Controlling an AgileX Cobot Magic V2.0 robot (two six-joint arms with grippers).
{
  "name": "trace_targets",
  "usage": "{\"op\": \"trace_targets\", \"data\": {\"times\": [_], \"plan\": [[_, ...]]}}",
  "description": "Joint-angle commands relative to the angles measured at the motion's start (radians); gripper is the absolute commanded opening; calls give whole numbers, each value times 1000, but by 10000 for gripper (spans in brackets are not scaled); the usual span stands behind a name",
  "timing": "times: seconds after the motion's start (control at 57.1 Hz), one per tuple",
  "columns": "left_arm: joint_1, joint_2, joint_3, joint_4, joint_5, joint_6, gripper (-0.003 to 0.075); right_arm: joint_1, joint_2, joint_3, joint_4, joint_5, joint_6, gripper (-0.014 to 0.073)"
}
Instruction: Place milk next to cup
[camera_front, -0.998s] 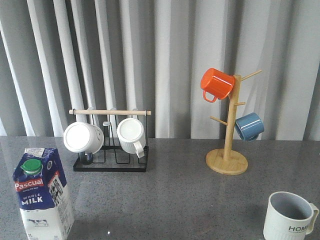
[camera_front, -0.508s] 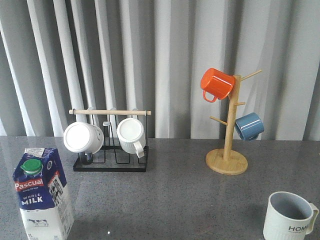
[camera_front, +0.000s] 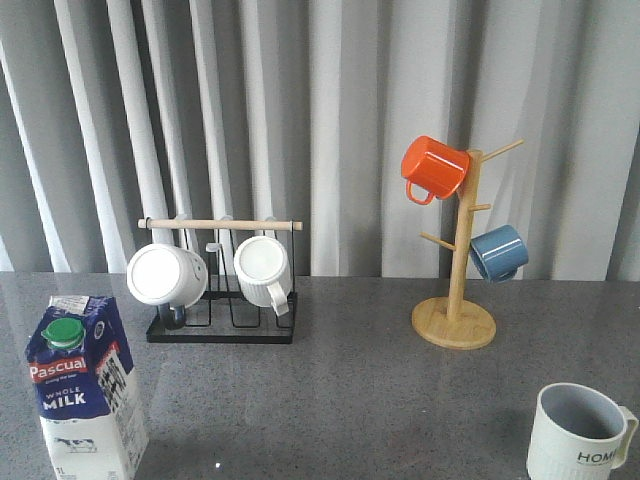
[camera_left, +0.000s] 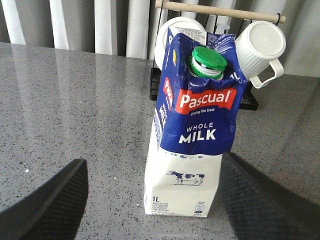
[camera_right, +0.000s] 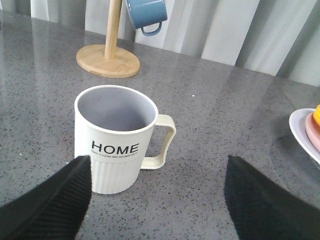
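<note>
The milk (camera_front: 82, 390), a blue-and-white Pascual carton with a green cap, stands upright at the table's front left. In the left wrist view the milk (camera_left: 192, 130) stands just ahead of my open left gripper (camera_left: 155, 200), between the lines of its two fingers, untouched. The cup (camera_front: 580, 432), a pale ribbed "HOME" mug, stands at the front right. In the right wrist view the cup (camera_right: 115, 145) stands ahead of my open, empty right gripper (camera_right: 157, 200), nearer one finger, handle toward the other. Neither gripper shows in the front view.
A black wire rack (camera_front: 222, 325) with a wooden bar holds two white ribbed mugs (camera_front: 166, 274) at the back left. A wooden mug tree (camera_front: 455, 322) carries an orange mug (camera_front: 433, 168) and a blue mug (camera_front: 498, 253). A white plate (camera_right: 305, 130) lies well apart from the cup, at the right edge of the right wrist view.
</note>
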Motion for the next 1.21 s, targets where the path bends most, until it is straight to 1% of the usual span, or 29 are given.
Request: {"op": "trace_targets", "data": {"times": [0.0, 0.105, 0.228, 0.368, 0.473, 0.665, 0.735, 0.928, 1.033, 1.121, 1.191], "plan": [[-9, -2, -35, 2, -76, -1, 535, -1, 34, -28, 27, -115, -7, 535], [-9, -2, -35, 2, -76, -1, 535, -1, 65, -28, 70, -131, -3, 535], [-9, -2, -35, 2, -76, -1, 535, -1, 78, -28, 59, -124, -28, 535], [-9, -2, -35, 2, -76, -1, 535, -1, 111, -28, 74, -183, -80, 535], [-9, -2, -35, 2, -76, -1, 535, -7, 151, -28, 73, -214, -85, 535], [-9, -2, -35, 2, -76, -1, 535, -103, 197, -28, 73, -269, -36, 535], [-9, -2, -35, 2, -76, -1, 535, -113, 215, -28, 72, -301, -27, 535], [-9, -2, -35, 2, -76, -1, 535, -125, 308, -28, 37, -366, -28, 535], [-9, -2, -35, 2, -76, -1, 535, -166, 350, -28, 26, -423, -27, 535], [-9, -2, -35, 2, -76, -1, 535, -205, 378, -28, -17, -479, -9, 535], [-9, -2, -35, 2, -76, -1, 535, -214, 405, -28, -67, -519, 30, 535]]}}
